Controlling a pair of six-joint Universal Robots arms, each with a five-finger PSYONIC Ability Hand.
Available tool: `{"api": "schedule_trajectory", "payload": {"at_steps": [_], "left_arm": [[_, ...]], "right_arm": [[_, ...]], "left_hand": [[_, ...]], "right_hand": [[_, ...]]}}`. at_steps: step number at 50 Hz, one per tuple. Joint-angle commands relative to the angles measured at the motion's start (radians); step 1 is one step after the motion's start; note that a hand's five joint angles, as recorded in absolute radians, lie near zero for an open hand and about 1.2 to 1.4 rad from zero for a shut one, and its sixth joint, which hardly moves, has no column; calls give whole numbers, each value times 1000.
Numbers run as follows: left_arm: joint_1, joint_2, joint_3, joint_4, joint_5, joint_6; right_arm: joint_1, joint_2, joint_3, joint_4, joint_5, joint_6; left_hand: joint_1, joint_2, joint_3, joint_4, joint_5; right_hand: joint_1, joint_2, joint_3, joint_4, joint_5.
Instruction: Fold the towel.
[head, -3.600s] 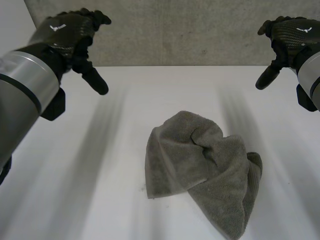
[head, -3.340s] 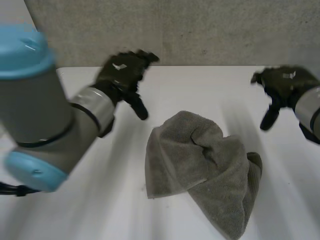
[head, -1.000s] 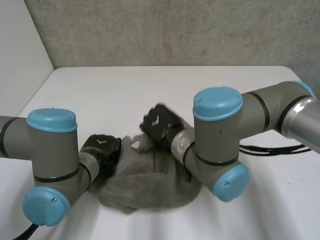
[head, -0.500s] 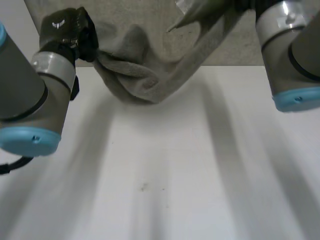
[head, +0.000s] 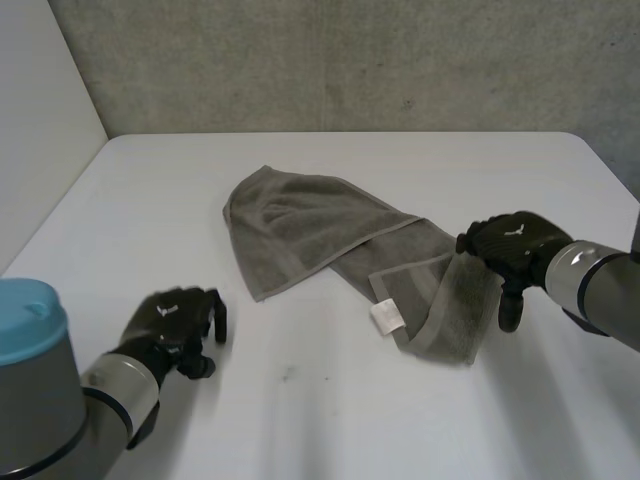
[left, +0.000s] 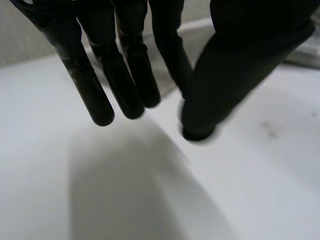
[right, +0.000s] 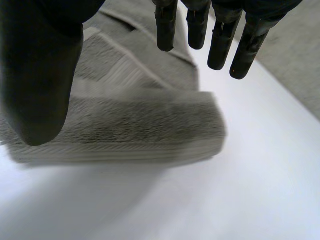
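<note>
Towel (head: 320, 230) back on table (head: 400, 430) | left hand (head: 170, 325) clear | right hand (head: 512, 245) released

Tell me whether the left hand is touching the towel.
Apart. The head view shows bare table between the left hand and the towel.

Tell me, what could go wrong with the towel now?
1. The towel lies bunched and doubled over itself, not flat, so a fold made now would likely come out lumpy.
2. The left hand is open over the bare table, away from the towel. The right hand is open at one end of it. A pull from that end alone may drag the towel instead of spreading it.
</note>
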Motion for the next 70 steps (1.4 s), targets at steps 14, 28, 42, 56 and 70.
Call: {"api": "schedule_trajectory", "payload": {"at_steps": [14,28,42,56,70], "left_arm": [[-69,-102,316,92,-8,82],[-95,-434,589,87,-16,83],[-121,-546,684,75,-23,82],[-166,-590,736,81,-25,82],[-180,-662,809,83,-86,83]], "right_arm": [[239,-135,224,-273,20,158],[329,52,252,-442,153,103],[331,71,238,-481,264,-25],[189,-355,246,-481,97,207],[70,-532,177,-227,-199,402]], "left_hand": [[-512,-508,-510,-528,-529],[-512,-508,-510,-528,-529],[-515,-511,-513,-531,-532],[-518,-514,-516,-534,-535],[-518,-514,-516,-534,-535]], "right_hand": [[-14,-23,-22,-37,-13],[344,335,336,321,345],[1159,1151,1151,1137,1161],[1159,1151,1151,1137,1161],[1159,1151,1151,1137,1161]]}}
